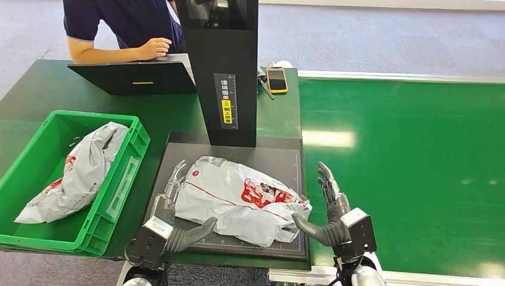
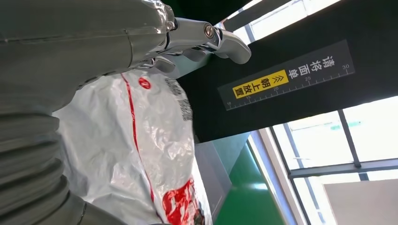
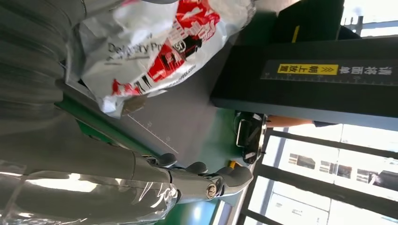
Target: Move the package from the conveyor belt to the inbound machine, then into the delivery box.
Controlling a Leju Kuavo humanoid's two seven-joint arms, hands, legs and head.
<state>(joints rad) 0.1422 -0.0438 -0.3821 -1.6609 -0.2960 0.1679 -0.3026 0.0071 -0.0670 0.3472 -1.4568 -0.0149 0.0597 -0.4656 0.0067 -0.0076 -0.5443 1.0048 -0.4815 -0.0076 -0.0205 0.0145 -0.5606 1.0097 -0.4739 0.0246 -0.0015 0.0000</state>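
Left fingers (image 1: pixel 174 182): spread apart, lying along one end of the package, thumb at its near edge. They clasp nothing yet.
Right fingers (image 1: pixel 327 182): also spread, standing up just beside the other end. Thumb points toward the bag.
Left hand (image 1: pixel 172 214): loose, not squeezing.
Right hand (image 1: pixel 333 208): loose too.
Package (image 1: pixel 238 199): a soft white bag with red print, lying flat on the black plate (image 1: pixel 280 158) of the inbound machine (image 1: pixel 223 71).
Delivery box (image 1: pixel 128 170): the green crate next to the plate. Another bag (image 1: pixel 80 170) is already in it.
What could go wrong: the bag is floppy and slippery. If only one hand grabs, it may sag and slide out, or catch on the crate's wall.
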